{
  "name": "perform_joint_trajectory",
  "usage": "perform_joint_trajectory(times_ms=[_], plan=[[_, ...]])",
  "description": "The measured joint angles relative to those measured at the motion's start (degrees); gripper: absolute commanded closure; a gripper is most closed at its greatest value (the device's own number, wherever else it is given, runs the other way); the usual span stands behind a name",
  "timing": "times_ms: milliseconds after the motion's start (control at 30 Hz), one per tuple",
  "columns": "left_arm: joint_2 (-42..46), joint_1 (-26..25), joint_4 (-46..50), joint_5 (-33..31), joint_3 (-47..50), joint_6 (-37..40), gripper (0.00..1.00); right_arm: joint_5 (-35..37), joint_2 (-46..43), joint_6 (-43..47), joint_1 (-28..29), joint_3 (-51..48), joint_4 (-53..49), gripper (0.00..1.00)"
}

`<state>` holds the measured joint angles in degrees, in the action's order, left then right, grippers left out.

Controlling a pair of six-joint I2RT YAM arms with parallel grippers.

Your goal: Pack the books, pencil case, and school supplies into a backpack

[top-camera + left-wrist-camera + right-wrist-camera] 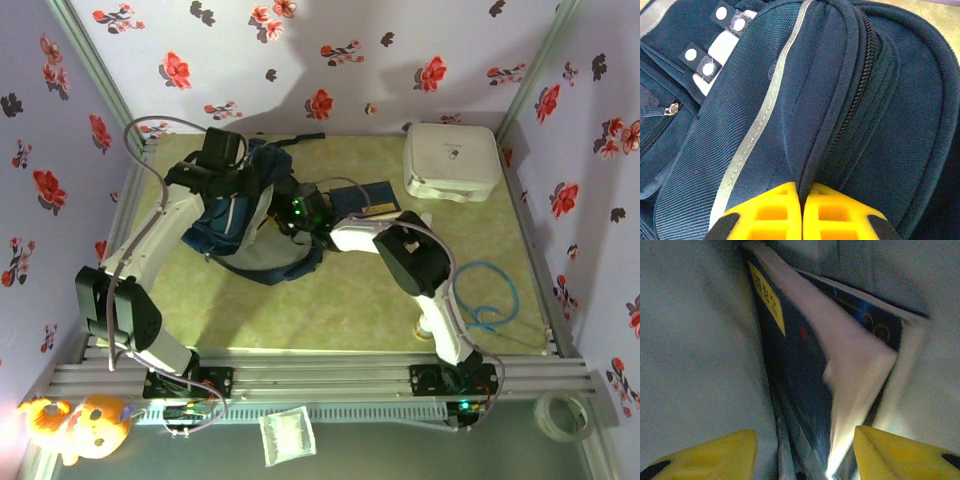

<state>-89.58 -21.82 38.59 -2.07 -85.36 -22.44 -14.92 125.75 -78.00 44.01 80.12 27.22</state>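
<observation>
Where the left wrist looks down, the left gripper (pixel 801 195) is pressed together, pinching a fold of the backpack (pixel 790 100) just beside its zip (pixel 860 85); a grey stripe (pixel 765 110) runs up on the left

From the right wrist, the right gripper (pixel 805 432) stands spread inside the bag's pale lining (pixel 690 340), with books (pixel 795 380) upright between its fingers (pixel 710 455), one bearing a yellow label (pixel 767 295)

Overhead, the backpack lies left of centre on the table (pixel 330 300) with both arms at it; another book (pixel 365 193) lies just beside it, near a white box (pixel 452 160)
</observation>
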Motion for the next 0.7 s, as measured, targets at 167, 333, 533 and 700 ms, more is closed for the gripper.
perform_joint_trajectory(times_ms=[167, 333, 533, 700], plan=[[0.3, 0.5, -4.5, 1.9, 3.7, -0.5, 1.0, -1.3, -7.1, 0.6, -2.3, -7.5, -0.4, 0.46], [2.0, 0.5, -10.6, 3.9, 10.9, -1.9, 1.0, -0.2, -15.1, 1.3, -5.5, -12.3, -5.6, 0.46], [6.9, 0.3, -16.6, 4.9, 20.6, -0.7, 1.0, 4.3, -24.7, 7.0, -9.7, -16.0, -14.9, 0.45], [7.9, 0.2, -18.2, 5.2, 24.9, 1.9, 0.94, 5.3, -27.7, 16.2, -13.0, -15.9, -23.1, 0.43]])
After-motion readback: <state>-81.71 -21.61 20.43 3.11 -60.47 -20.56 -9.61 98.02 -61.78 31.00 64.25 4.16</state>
